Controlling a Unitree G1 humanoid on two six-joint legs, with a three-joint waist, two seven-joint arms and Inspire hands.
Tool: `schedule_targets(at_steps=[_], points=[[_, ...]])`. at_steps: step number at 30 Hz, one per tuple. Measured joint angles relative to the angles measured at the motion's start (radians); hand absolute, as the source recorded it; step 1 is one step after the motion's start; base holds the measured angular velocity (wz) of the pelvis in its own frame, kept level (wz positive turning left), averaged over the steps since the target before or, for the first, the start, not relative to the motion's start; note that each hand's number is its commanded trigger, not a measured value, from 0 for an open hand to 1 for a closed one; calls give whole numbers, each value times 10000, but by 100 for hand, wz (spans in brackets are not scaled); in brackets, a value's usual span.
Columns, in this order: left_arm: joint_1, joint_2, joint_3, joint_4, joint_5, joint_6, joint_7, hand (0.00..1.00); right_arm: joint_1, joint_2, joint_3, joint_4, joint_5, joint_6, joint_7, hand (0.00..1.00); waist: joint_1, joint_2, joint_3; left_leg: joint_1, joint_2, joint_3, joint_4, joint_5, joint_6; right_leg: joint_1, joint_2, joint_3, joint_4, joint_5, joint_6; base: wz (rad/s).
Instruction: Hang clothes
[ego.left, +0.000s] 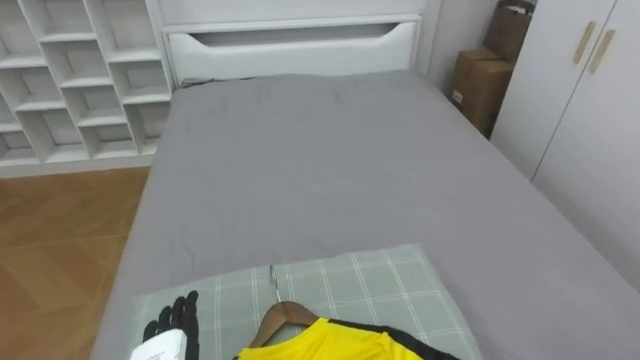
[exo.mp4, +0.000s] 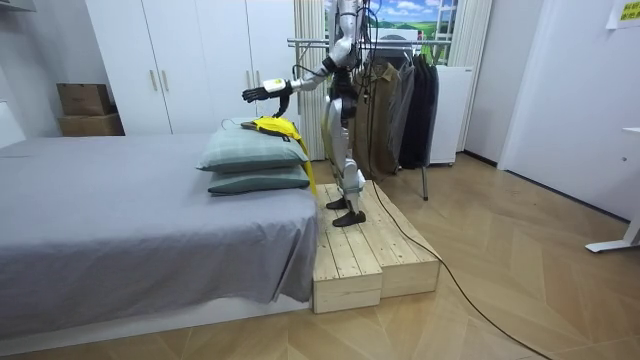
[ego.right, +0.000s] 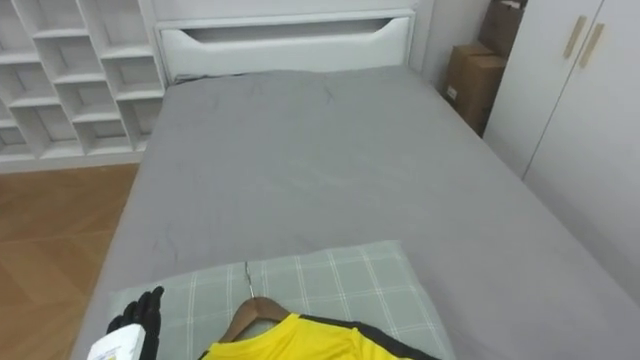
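Note:
A yellow shirt (ego.left: 325, 345) with black trim sits on a wooden hanger (ego.left: 285, 318), whose metal hook (ego.left: 272, 282) points toward the headboard. It lies on top of two stacked green checked pillows (ego.left: 370, 285) at the foot of the grey bed (ego.left: 330, 160). My left hand (ego.left: 175, 318) hovers open over the pillow's left part, a little left of the hanger and apart from it. In the room view I stand on a wooden platform (exo.mp4: 365, 250) at the bed's foot, and that hand (exo.mp4: 258, 93) reaches out above the shirt (exo.mp4: 275, 126).
A white cubby shelf (ego.left: 70, 80) stands left of the headboard (ego.left: 290, 45). Cardboard boxes (ego.left: 485, 75) and a white wardrobe (ego.left: 580, 100) line the right side. Behind me is a clothes rack with dark garments (exo.mp4: 400, 100).

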Motion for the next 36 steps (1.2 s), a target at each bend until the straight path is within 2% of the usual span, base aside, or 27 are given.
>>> schedule_targets(at_steps=[3, 6, 7, 10, 13, 20, 25, 36], points=[[-329, -3, -43, 231, -20, 13, -42, 0, 11, -12, 151, 3, 206, 31, -23, 0, -27, 4, 17, -254, 2, 86, 92, 3, 5, -182, -7, 54, -15, 3, 4, -9], [-696, 0, -53, 423, -57, 87, -215, 0, -7, 1, 319, 82, 254, 191, -102, 0, -230, 6, 25, -611, 5, 82, 221, 8, 14, -497, -24, 33, 61, 4, 4, 1], [-888, 0, -55, 540, -177, 107, -238, 0, -8, 9, 318, 123, 275, 225, -159, 0, -280, 2, 52, -749, 5, 89, 280, 27, 40, -649, -48, 26, 173, 4, 4, 0], [-1264, 2, -56, 1034, -367, 149, -343, 0, 0, 9, 347, 151, 353, 259, -334, 0, -330, -16, 61, -919, 8, 131, 294, 27, 41, -827, -83, 25, 198, 5, 6, -3], [-1382, -20, -79, 1102, -437, 269, -606, 0, 0, 6, 618, 147, 421, 378, -446, 0, -409, -66, 78, -1124, 7, 160, 293, 36, 57, -1089, -50, 26, 310, 6, 8, -2], [-1541, -37, -189, 1450, -645, 310, -1028, 0, -14, 10, 978, 96, 504, 382, -443, 0, -578, -114, 80, -1381, -3, 247, 302, 67, 102, -1353, -118, 25, 336, 31, 34, 0], [-1753, -49, -247, 1977, -880, 486, -1366, 0, -5, 18, 1099, 92, 496, 406, -431, 0, -583, -177, 94, -1369, -2, 258, 327, 73, 105, -1353, -148, 42, 376, 31, 35, 0], [-2397, -240, -222, 3260, -1594, 495, -1732, 0, -5, 80, 1580, 112, 500, 433, -422, 0, -564, -417, 111, -1326, 5, 300, 324, 74, 106, -1373, -153, 72, 468, 31, 35, 0]])
